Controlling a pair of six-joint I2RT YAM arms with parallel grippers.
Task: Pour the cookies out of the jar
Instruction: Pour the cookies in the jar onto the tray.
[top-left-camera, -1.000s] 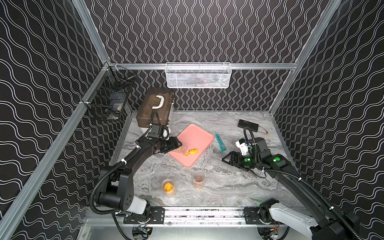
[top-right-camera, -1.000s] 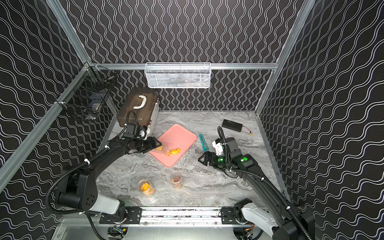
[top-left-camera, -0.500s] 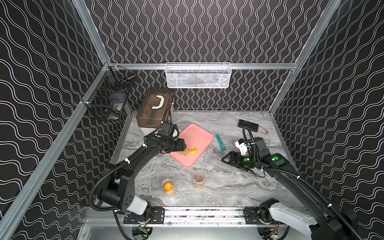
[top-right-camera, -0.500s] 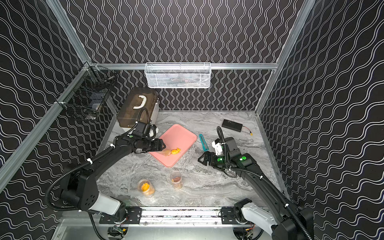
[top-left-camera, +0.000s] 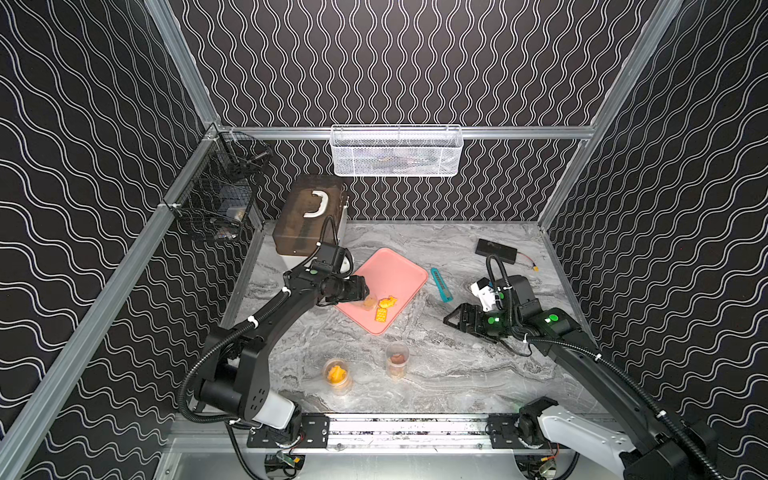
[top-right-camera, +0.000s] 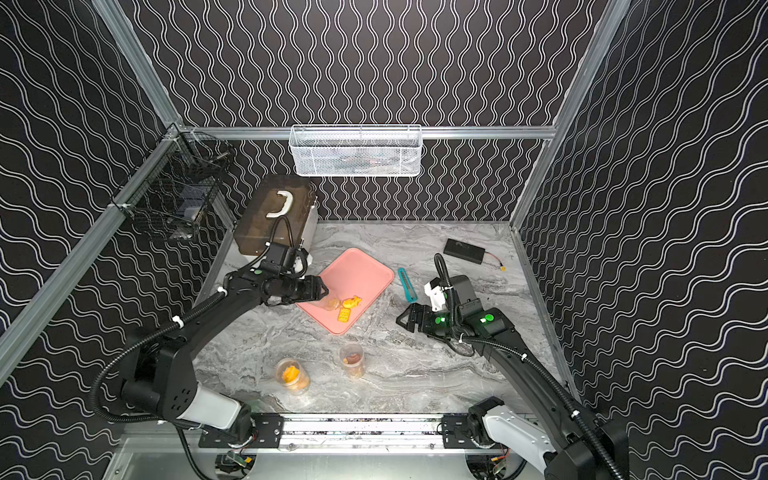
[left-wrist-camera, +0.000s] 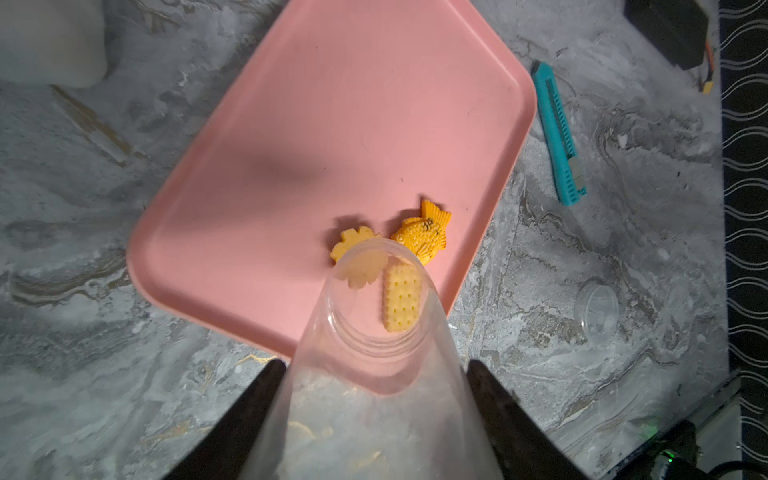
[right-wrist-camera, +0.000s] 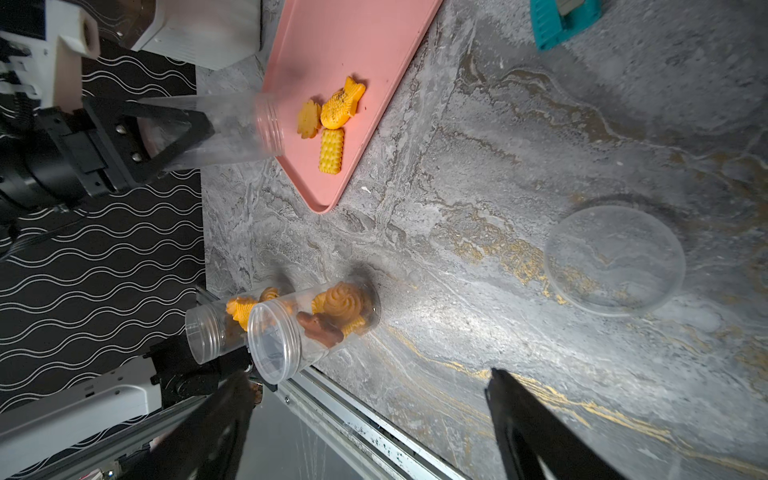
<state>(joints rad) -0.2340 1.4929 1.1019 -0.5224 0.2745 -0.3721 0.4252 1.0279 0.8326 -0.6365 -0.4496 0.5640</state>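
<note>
The left gripper (left-wrist-camera: 374, 368) was clamped on the clear jar (right-wrist-camera: 232, 124), tipped mouth-first over the pink tray (left-wrist-camera: 332, 124). Three cookies (left-wrist-camera: 424, 239) lay on the tray just beyond the mouth, clear of the jaws. The right gripper (top-left-camera: 451, 321) stood wide, empty, near the tray.

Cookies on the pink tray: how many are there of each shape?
Flower cookie: 1
Fish cookie: 1
Rectangular cookie: 1
Total on the pink tray: 3
</note>
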